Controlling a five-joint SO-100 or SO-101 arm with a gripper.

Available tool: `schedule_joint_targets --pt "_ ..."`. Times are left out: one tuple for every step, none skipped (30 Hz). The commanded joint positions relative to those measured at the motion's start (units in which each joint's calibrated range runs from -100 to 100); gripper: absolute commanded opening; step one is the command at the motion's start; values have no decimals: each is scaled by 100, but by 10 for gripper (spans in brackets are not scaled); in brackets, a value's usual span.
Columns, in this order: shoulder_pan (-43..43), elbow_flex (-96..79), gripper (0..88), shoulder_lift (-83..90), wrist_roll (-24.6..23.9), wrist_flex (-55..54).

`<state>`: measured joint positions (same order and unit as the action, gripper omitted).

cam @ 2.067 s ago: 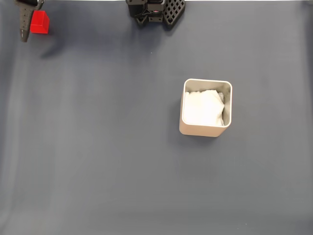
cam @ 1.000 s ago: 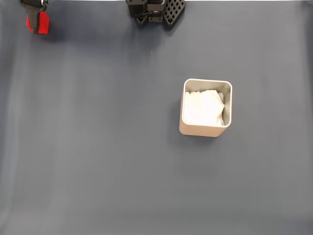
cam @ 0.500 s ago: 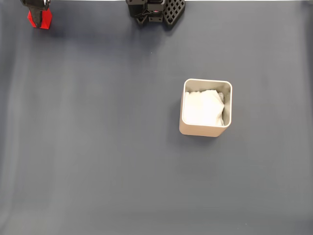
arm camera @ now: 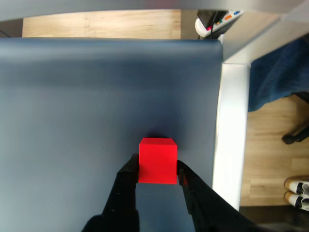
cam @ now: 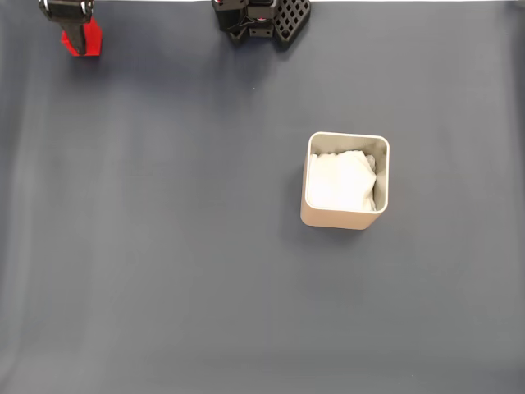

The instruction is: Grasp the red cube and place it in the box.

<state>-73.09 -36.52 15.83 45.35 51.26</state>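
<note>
Up at far top-left corner of mat, fixed view: my gripper [arm camera: 157, 169] clamps red cube [arm camera: 157, 160], jaws tight on both sides. Grasp step looks done. Next: carry to box [cam: 344, 219], well apart, mid-right.

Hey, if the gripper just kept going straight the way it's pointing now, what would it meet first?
Apart from the red cube already between its jaws, probably the dark mat. In the wrist view the gripper points along bare mat toward its far edge, with wooden floor beyond. Height above the mat is unclear.
</note>
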Motion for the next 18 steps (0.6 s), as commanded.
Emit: schedule_joint_targets --pt "220 361 3 533 142 229" --pt "291 389 3 602 195 295" --pt "362 407 3 689 239 352" --pt "454 407 3 767 278 377" --pt "547 407 3 862 322 418" --pt "646 425 3 957 357 459" --pt "760 462 3 1027 386 524" --pt "880 498 3 1113 415 590" --pt "1001 544 3 1182 435 648" --pt "1143 589 3 1252 444 705" --pt "1292 644 3 1321 444 746" --pt "1434 699 3 1381 469 820" --pt "1583 753 3 1433 488 894" --pt "1732 808 3 1477 484 935" --pt "1889 863 3 1520 474 984" --pt "2038 917 3 1563 484 1042" --pt "2180 936 3 1615 498 1074" --pt "2322 963 3 1667 498 1083"
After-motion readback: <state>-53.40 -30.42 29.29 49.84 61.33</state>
